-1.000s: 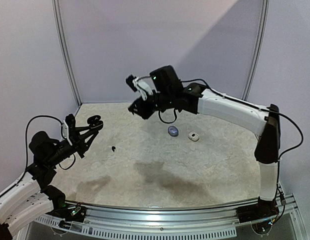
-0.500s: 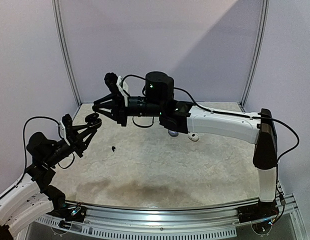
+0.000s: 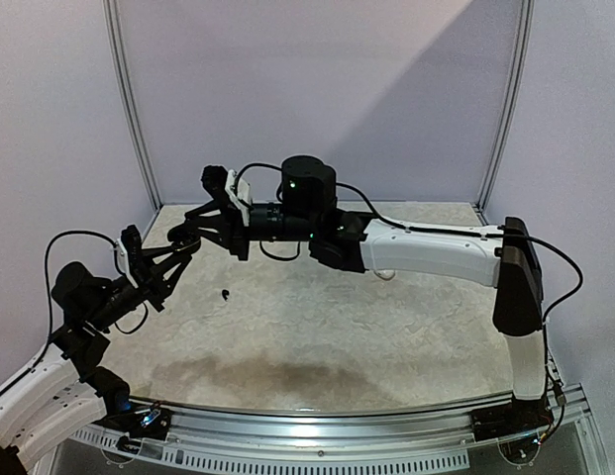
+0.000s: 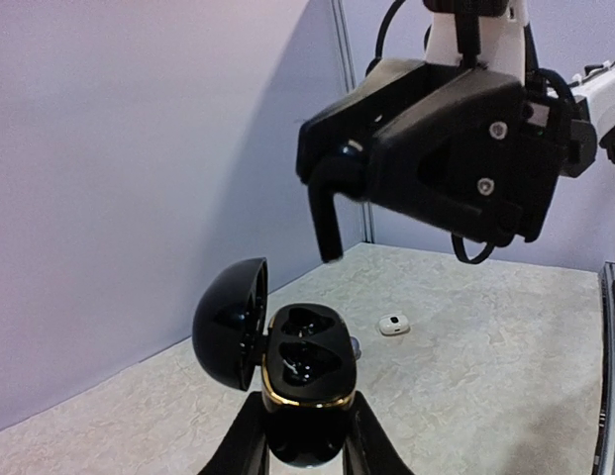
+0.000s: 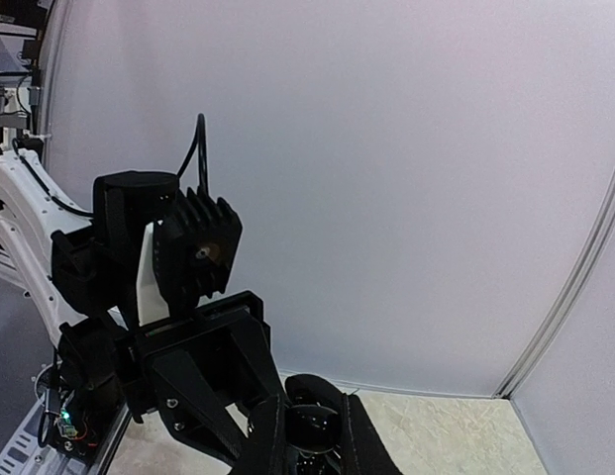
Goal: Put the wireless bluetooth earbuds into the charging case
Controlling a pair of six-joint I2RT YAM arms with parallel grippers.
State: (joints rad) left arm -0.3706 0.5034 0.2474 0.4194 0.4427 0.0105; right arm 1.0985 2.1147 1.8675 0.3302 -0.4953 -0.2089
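left hand [image 4: 305, 440]: clamped on open black charging case [image 4: 305, 368], lifted | right hand [image 5: 309, 421]: near case, grip cannot be told | black earbud [image 3: 226, 294]: lying on counter [image 3: 337, 327]

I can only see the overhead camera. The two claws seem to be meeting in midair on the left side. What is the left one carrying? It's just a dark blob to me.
Observer: The left gripper is clamped on a black charging case, one finger on each side, holding it upright.
Operator: Is the case open, ready for an earbud?
Observer: Yes. Its lid is flipped back to one side, and two glossy wells show inside a gold rim.
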